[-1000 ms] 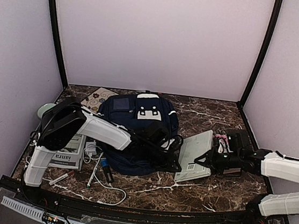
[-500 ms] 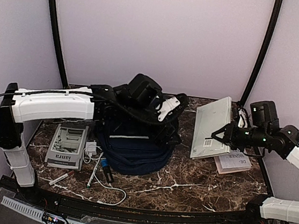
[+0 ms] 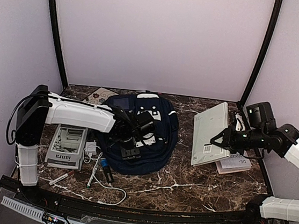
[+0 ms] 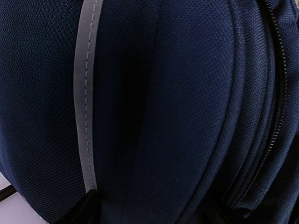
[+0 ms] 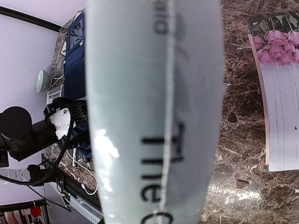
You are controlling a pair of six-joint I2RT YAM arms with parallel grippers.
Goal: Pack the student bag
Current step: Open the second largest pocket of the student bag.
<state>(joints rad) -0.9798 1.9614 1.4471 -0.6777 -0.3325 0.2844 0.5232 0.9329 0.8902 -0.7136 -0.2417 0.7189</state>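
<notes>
Left tool [image 3: 135, 145] hung low over the large navy blue fabric backpack [image 3: 160, 157], at its front face, w/ the white arm reaching in from the left side. In the left wrist cam, navy mesh cloth and one pale grey trim stripe [image 4: 86, 93] filled the view. Two dark fingertips [image 4: 84, 212] showed at the bottom edge, well apart, w/ no cloth pinched btw. them, so this tool was released.

Right tool [image 3: 219, 143] was clenched on the edge of a pale grey flat book [image 3: 208, 130] w/ a barcode on its cover. It held the book off the bench, steeply tilted, to the right of the backpack and apart from it. In the right wrist cam the book's spine w/ black letters covered most of the view, and the tool's own fingers were hidden.

The backpack lay flat in the middle of the dark brown marble bench [image 3: 184, 189], toward the back wall, w/ its white patch [image 3: 148, 112] at the far end.

Below the lifted book a white printed booklet [image 3: 236, 163] lay on the bench. Left of the backpack were a grey-white carton box [image 3: 67, 147], a white charger [image 3: 90, 149] just beside it, and some pens [image 3: 94, 177] nearer the front. A patterned card [image 3: 100, 94] lay at the back left, just beside the backpack.
</notes>
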